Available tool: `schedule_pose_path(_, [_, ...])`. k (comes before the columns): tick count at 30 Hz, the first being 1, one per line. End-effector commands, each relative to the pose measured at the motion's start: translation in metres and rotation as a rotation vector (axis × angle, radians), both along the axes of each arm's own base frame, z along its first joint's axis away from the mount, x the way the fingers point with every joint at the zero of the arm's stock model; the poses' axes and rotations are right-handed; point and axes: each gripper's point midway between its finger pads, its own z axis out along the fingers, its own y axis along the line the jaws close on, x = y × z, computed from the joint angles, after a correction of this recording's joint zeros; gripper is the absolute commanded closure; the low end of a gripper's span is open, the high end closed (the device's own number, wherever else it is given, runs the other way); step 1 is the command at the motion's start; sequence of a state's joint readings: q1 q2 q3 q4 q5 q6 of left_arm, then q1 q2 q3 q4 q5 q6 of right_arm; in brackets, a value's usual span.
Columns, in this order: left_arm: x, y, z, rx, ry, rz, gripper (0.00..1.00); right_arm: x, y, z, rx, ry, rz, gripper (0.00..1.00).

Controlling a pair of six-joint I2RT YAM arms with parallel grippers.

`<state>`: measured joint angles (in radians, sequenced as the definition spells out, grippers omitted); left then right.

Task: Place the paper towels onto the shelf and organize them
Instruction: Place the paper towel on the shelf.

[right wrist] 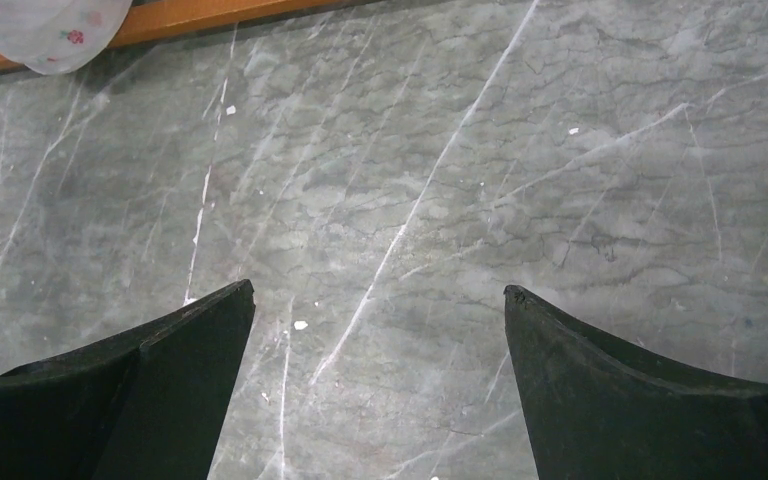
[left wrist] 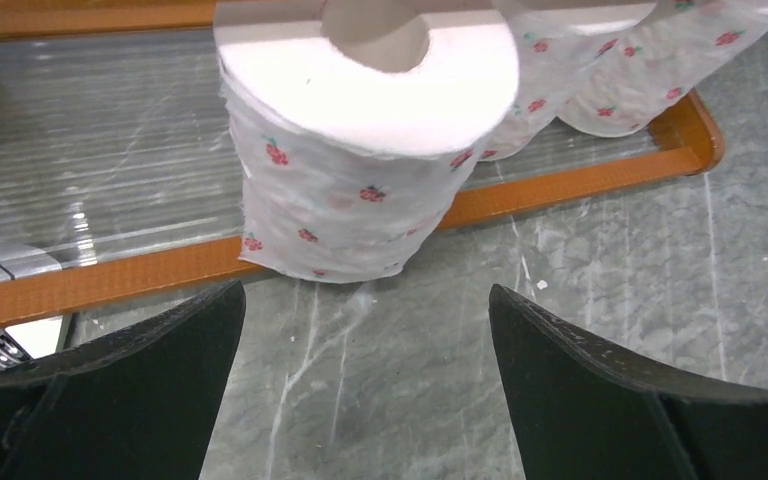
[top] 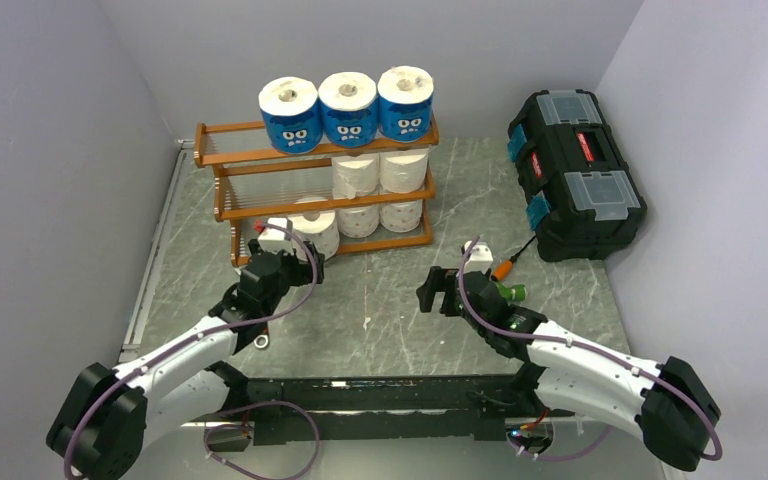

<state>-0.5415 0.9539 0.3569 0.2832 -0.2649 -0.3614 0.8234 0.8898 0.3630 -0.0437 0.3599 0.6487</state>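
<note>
Paper towels [top: 380,172] fill most of the shelf [top: 222,157]: three blue-wrapped rolls [top: 348,108] along its top tier, two plain ones on its middle tier, and more on its bottom tier. One flower-printed roll [left wrist: 360,150] stands upright at the front of the shelf's lowest tier. From the left wrist view it seems to hang partly over the front rail [left wrist: 110,275], though I can't be sure how much of its base is supported.

The left hand [left wrist: 365,292] sits just in front of that roll, fingers spread wide, holding nothing. The right hand [right wrist: 380,292] is out in front of the shelf's right end, over bare surface [right wrist: 460,150], likewise wide open and empty.

These rolls look light, soft and squashy around a stiffer cardboard core [left wrist: 375,35], so a hard pinch would likely dent them. I'd take this one across its sides at mid-height, squeezing gently.
</note>
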Motion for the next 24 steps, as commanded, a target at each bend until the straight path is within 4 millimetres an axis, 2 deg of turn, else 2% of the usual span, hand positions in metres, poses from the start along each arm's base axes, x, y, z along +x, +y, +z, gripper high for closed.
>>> schedule_pose_path(1, [0.009,-0.001,0.01,-0.031,-0.084,0.033,0.02,0.005,0.002,0.013,0.051,-0.041,-0.014,0.03])
schedule_pose_path(10, [0.022,-0.015,0.003,-0.031,-0.096,0.012,0.02,0.004,-0.001,0.014,0.047,-0.047,-0.022,0.03])
schedule_pose_path(24, [0.038,-0.017,-0.011,-0.008,-0.061,0.058,0.02,0.004,-0.005,0.012,0.039,-0.047,-0.031,0.03])
